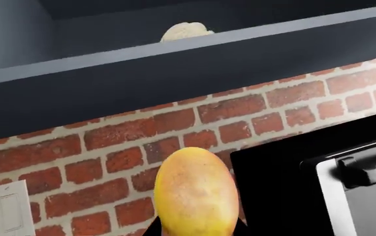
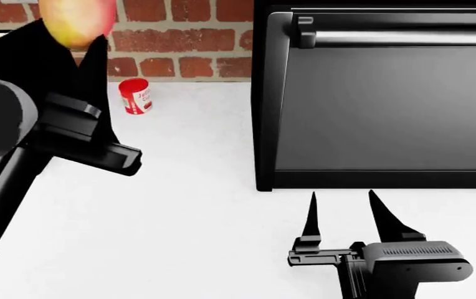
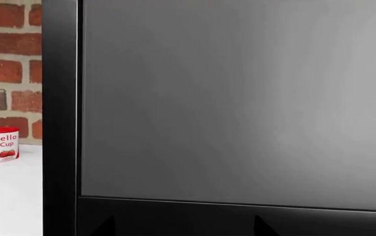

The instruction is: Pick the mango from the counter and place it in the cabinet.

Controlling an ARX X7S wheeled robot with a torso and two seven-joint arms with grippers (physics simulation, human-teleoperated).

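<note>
- Holding the mango [image 1: 193, 192] in my left gripper [image 1: 195, 228], jaws closed round its lower end, its long axis upright at the bottom centre of the left wrist frame
- Head view shows it at the upper left, lifted off the worktop [image 2: 188, 205]
- Cabinet shelf [image 1: 174, 51] lies above and beyond the fruit, across the upper frame, a pale lump [image 1: 185, 31] already on it
- My right gripper [image 2: 342, 215] sits empty, jaws apart, lower right before the black oven [image 2: 387, 93], much farther off
</note>
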